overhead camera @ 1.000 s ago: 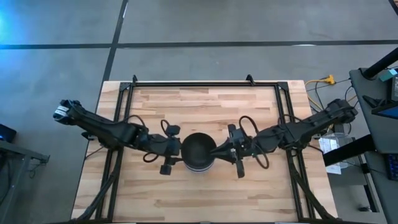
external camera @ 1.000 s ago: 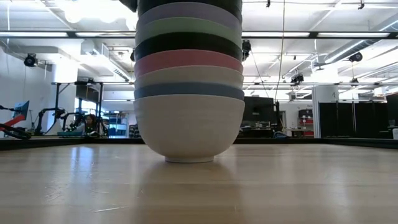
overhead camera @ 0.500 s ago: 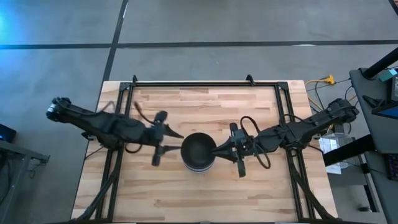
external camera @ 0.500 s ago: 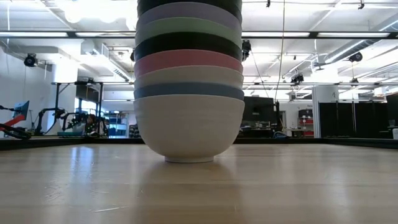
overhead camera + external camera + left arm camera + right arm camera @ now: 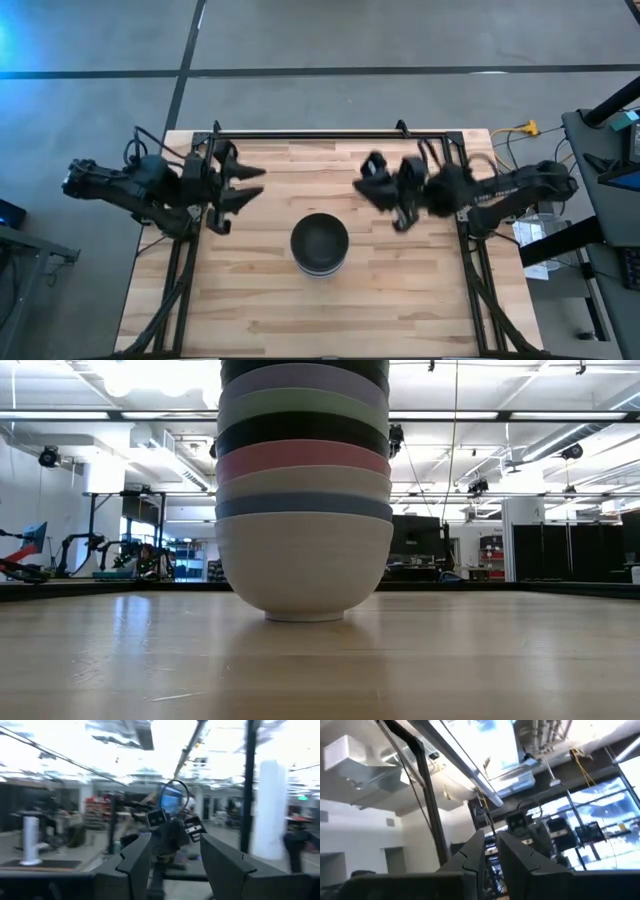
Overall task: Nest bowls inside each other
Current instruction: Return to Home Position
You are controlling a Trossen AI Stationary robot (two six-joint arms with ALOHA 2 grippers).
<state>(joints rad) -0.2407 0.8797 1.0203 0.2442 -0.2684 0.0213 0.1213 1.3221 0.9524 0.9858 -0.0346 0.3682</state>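
While central, bowls clear all round

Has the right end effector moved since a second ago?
Yes. The right end effector has drawn away from the bowl stack, toward the far edge of the table.

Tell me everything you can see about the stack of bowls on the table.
The stack of bowls stands upright at the middle of the wooden table, its base a white bowl. Nested above, only rims show: blue bowl, second white bowl, pink bowl, black bowl, green bowl, lavender bowl, and a top black bowl. All look smooth. The left gripper and right gripper are clear of it.
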